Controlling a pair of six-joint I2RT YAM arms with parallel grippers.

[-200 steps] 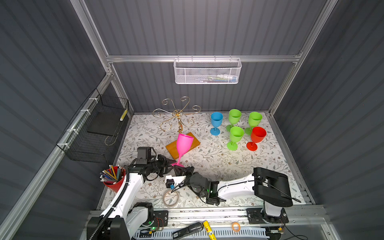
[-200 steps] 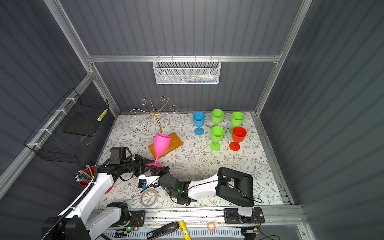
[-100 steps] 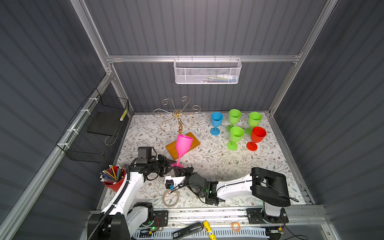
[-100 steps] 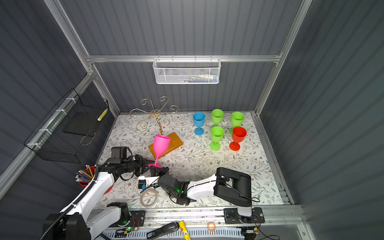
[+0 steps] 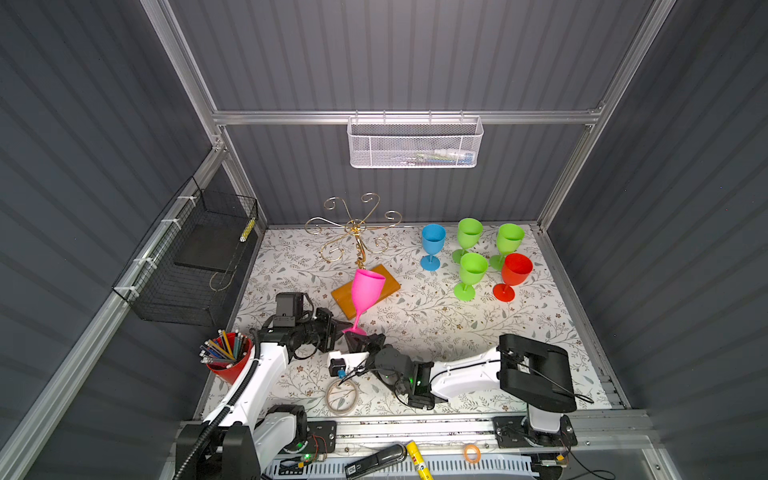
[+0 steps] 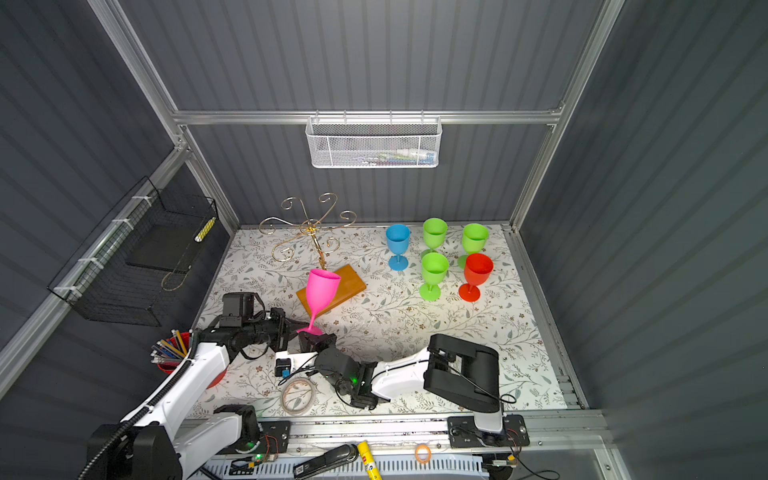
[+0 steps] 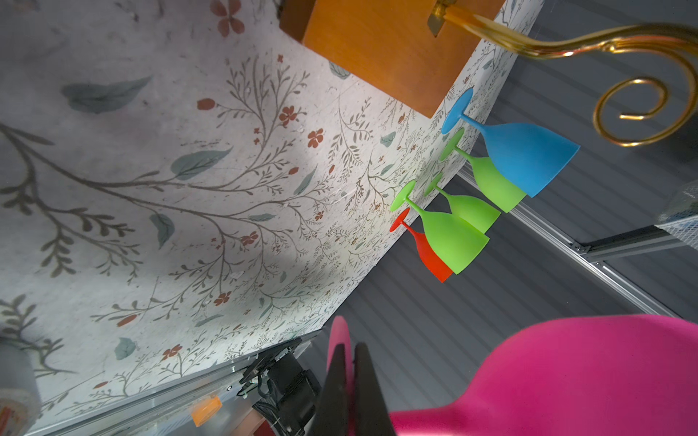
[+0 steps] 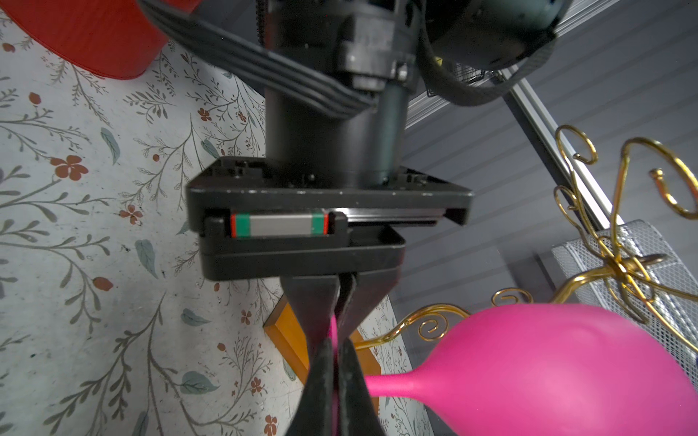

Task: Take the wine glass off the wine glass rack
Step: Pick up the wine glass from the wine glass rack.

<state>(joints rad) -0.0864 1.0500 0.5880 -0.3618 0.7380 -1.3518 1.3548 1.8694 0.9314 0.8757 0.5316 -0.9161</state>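
Right wrist view showed the right gripper (image 8: pixel 333 353) pinched narrow on the flat foot of the pink wine glass (image 8: pixel 547 362). The left gripper (image 8: pixel 337 305) was clamped on the same foot from the opposite side. In both top views the glass was off the wine glass rack (image 5: pixel 356 226), bowl up and tilted, just in front of the wooden base (image 5: pixel 390 283). Whether its foot touched the surface (image 5: pixel 415 324) I could not tell. A blue glass (image 5: pixel 433 239), three green glasses (image 5: pixel 471 270) and a red glass (image 5: pixel 516 268) stood well apart from it.
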